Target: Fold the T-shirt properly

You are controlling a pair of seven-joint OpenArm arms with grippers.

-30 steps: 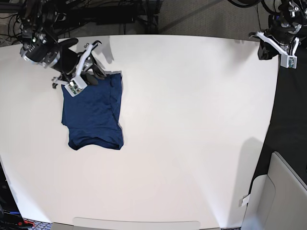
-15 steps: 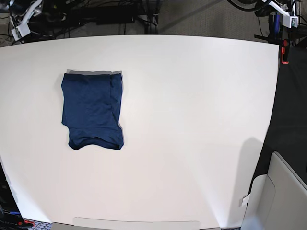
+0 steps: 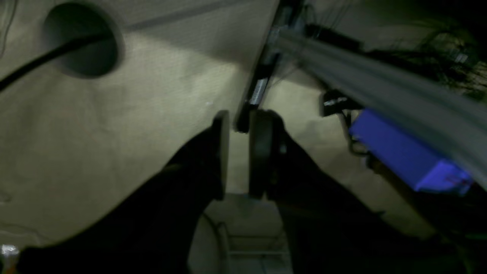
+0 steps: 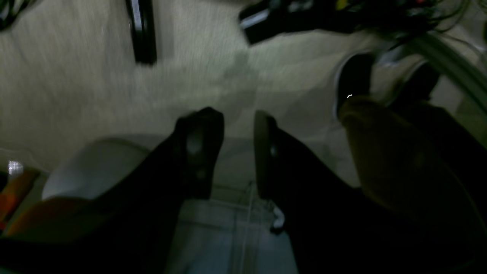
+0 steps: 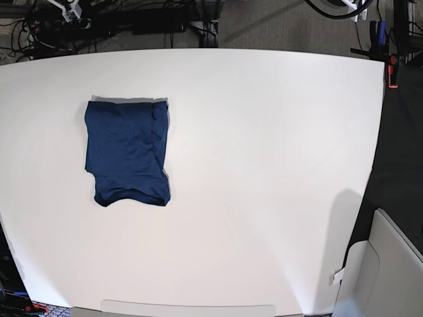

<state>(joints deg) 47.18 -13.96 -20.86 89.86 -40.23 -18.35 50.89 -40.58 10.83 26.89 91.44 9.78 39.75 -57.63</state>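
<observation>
On the left half of the white rectangular tabletop (image 5: 264,165), as seen in the base view, the dark navy-blue knit T-shirt (image 5: 125,145) was laid in a compact, roughly rectangular bundle. Its right side was marked by a narrow upright band, its lower edge was curved inward at the middle, and slight creases were shown across the lower part. The cloth was touched by neither gripper.

Between the dark tapered fingers of the left gripper (image 3: 239,121), a narrow gap was left, and nothing was held in it. A wider gap was shown between the black fingers of the right gripper (image 4: 237,125), where nothing was held either.

Beneath the left gripper, the pale floor (image 3: 159,95) was seen in dim light. To the right of its fingers in that wrist view, a bright blue box-shaped object (image 3: 407,152) was partly covered by a long grey beam (image 3: 380,83), and at the upper left a dark round disc (image 3: 81,40) was crossed by a black cable (image 3: 49,55). In the right wrist view, a pair of dark shoes with pale edges (image 4: 354,82) was seen near a brown rounded form (image 4: 388,148), both blurred
</observation>
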